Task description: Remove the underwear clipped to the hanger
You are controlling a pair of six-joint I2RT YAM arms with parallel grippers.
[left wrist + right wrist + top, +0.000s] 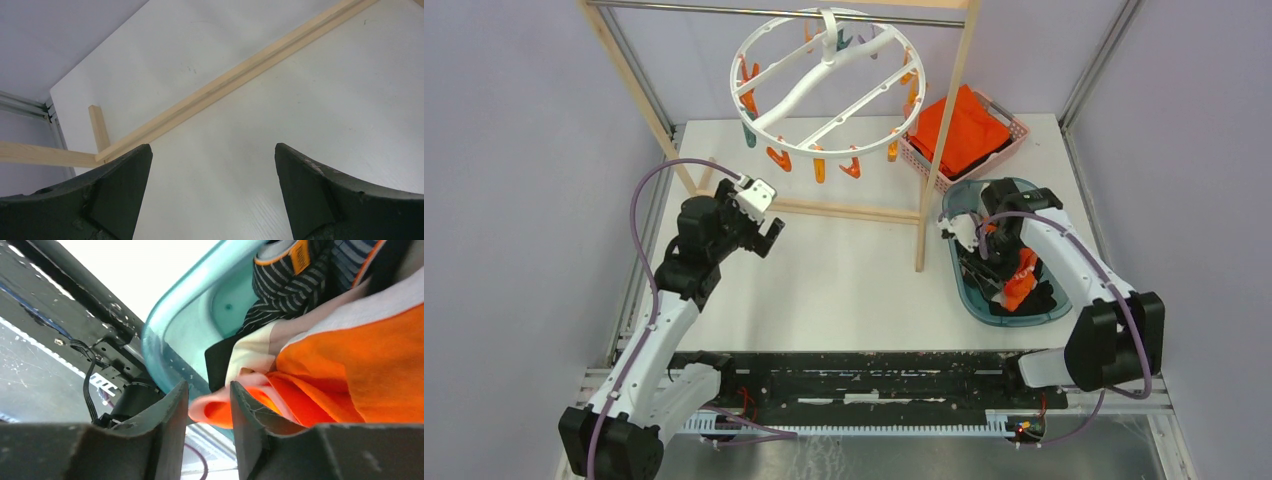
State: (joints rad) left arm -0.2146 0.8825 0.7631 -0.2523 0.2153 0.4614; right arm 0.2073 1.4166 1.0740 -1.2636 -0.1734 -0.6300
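Observation:
The white ring hanger (pixel 824 85) hangs from the metal bar, and its orange pegs (pixel 821 168) hold nothing. The underwear lies in a teal bin (pixel 959 205) at the right. The orange garment with white trim (pixel 1021 280) (pixel 350 375) lies on a black striped one (pixel 280 285), with beige cloth (pixel 250 352) beside it. My right gripper (pixel 999 262) (pixel 209 395) is down in the bin. Its jaws stand a little apart, and a fold of the orange garment lies at their tips. My left gripper (pixel 769 235) (pixel 212 160) is wide open and empty over the white table.
A wooden-post frame (pixel 944 140) carries the bar, and its base rail (pixel 240 75) runs across the table in front of my left gripper. A pink basket (pixel 1016 140) with a folded orange cloth (pixel 959 130) stands at the back right, behind the bin.

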